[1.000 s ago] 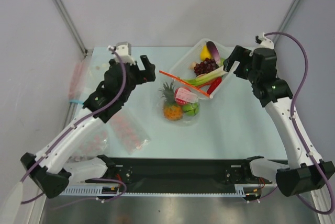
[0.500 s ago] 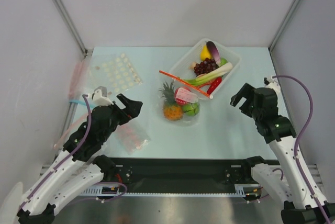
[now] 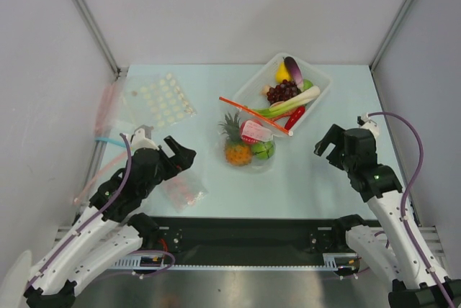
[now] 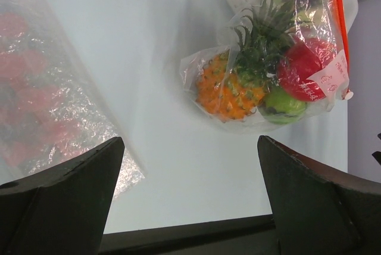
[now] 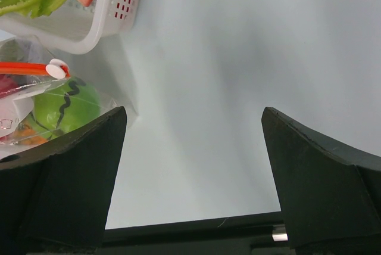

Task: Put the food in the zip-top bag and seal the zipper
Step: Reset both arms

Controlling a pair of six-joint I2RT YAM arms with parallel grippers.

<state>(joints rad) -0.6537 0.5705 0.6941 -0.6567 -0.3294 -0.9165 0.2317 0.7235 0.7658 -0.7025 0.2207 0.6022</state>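
The clear zip-top bag (image 3: 248,158) lies mid-table with the food inside it: an orange pineapple (image 3: 236,152), a round green fruit (image 3: 263,150) and a red fruit (image 3: 252,132). Its zipper (image 3: 252,114) is a thin orange-red strip running diagonally along the far side. The left wrist view shows the pineapple (image 4: 229,91), red fruit (image 4: 303,67) and green fruit (image 4: 283,105) through the plastic. My left gripper (image 3: 184,151) (image 4: 189,142) stands open and empty, left of the bag. Equally open and empty, my right gripper (image 3: 325,142) (image 5: 193,112) is to the bag's right and sees the green fruit (image 5: 62,106) and zipper (image 5: 24,67).
A white basket (image 3: 320,85) of toy produce stands at the back right, touching the bag's zipper end. A packet of pink-red dots (image 3: 180,187) lies under my left gripper, and a sheet of white dots (image 3: 158,99) lies at the back left. A black rail (image 3: 245,232) runs along the near edge.
Both arms have drawn back from beside the bag and basket toward the near edge, grippers staying open. The bag and food have not moved.
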